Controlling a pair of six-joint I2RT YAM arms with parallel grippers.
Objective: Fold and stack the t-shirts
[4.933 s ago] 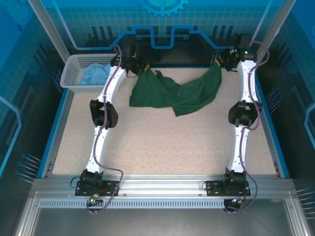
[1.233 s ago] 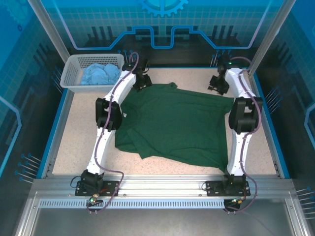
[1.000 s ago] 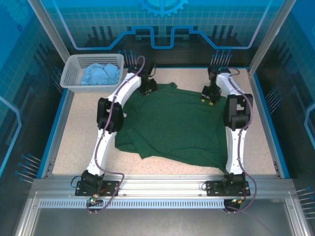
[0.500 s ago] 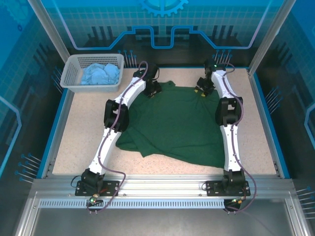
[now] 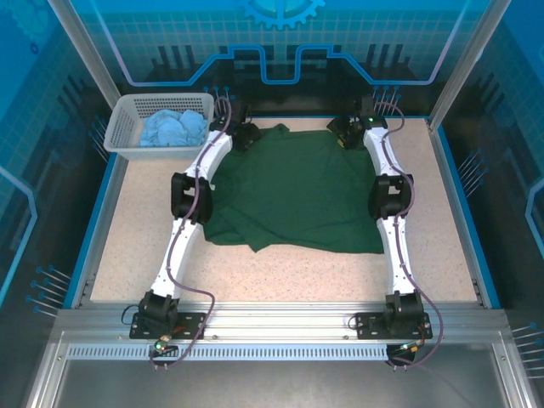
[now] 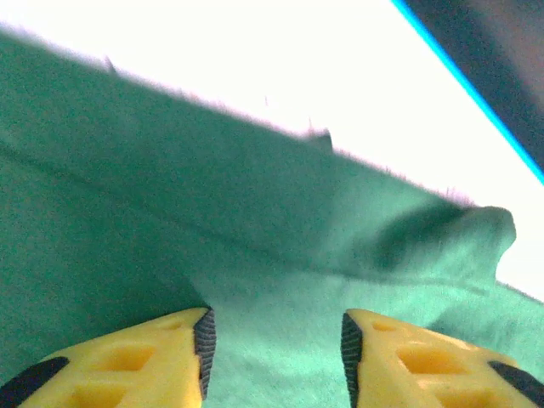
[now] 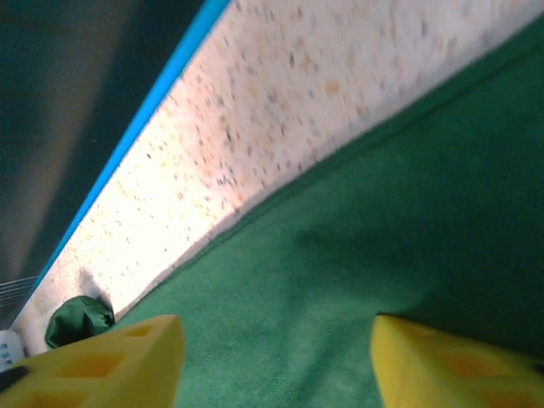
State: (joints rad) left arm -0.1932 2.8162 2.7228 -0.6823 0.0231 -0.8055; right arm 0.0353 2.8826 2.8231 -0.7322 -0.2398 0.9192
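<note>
The dark green t-shirt lies spread flat on the speckled table, its far edge near the back wall. My left gripper hovers at the shirt's far left corner, and in the left wrist view it stands open with green cloth under the gap. At the far right corner is my right gripper; in the right wrist view it is wide open above the shirt's edge. The light blue t-shirt sits crumpled in the basket.
The white lattice basket stands at the back left corner of the table. A blue rim borders the table. Bare speckled surface lies in front of the shirt and beside it on the left.
The shirt went from bunched and hanging to spread flat, then was dragged toward the back. Both grippers moved to its far corners and now stand open.
</note>
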